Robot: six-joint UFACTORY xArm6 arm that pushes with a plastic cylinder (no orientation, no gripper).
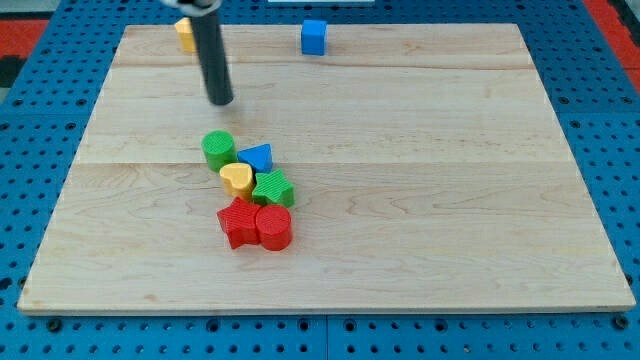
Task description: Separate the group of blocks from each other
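A dark rod reaches down from the view's top edge over a pale wooden bench (420, 200), which sits on a blue pegboard (40, 330). My tip (221, 101) rests on the wood in the upper left part of the board, above the cluster of blocks and clearly apart from it. The arm carries no jaws, so there is nothing released or clenched to report; the rod touches no block.

The group lies left of centre, six blocks packed close. At its top stands a green cylinder (218, 149), the block nearest my tip. Just to its right, touching or nearly so, sits a blue wedge-shaped block (258, 157). Below them a yellow heart-shaped block (237, 179) presses against a green block (273, 188) of unclear shape on its right. At the bottom of the cluster a red star-like block (237, 222) and a red cylinder (274, 227) sit side by side, touching.

Two blocks lie well away, near the view's top edge: a blue cube (314, 37) right of the rod, and a yellow block (185, 32) partly hidden behind the rod, its shape impossible to tell.
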